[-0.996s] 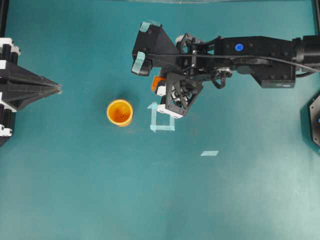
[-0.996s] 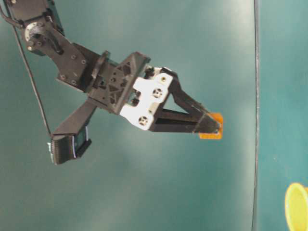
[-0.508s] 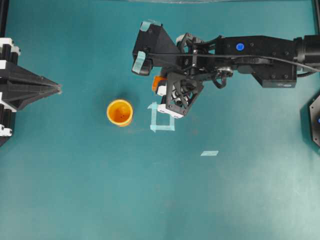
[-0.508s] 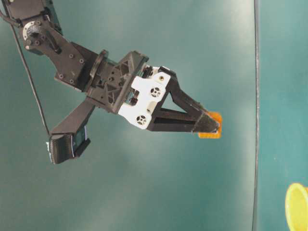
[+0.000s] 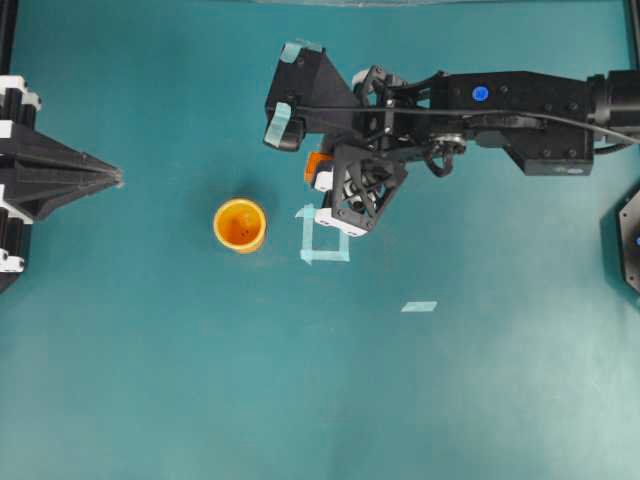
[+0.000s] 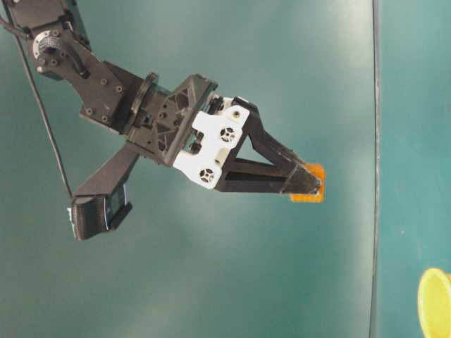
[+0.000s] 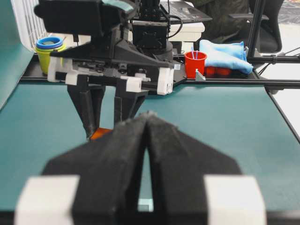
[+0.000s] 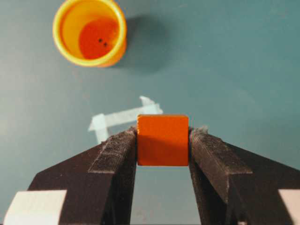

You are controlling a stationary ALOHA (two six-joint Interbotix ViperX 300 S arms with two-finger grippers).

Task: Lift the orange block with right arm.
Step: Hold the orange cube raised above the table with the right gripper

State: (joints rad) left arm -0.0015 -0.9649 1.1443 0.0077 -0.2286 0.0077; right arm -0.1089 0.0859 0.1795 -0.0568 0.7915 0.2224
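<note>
The black lattice right gripper [image 8: 162, 140] pinches the small, rigid, seemingly light orange block [image 8: 162, 139] by its opposite flat sides.

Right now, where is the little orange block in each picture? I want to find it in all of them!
Overhead: the orange block peeks out upper middle, under the right gripper.
Table-level: right of centre, at the fingertips.
Left wrist: left of centre, a sliver below the black fingers.
Right wrist: dead centre, squeezed between the fingers.
Shared landmark: the orange-yellow cup, seen in the overhead, table-level and right wrist views.
</note>
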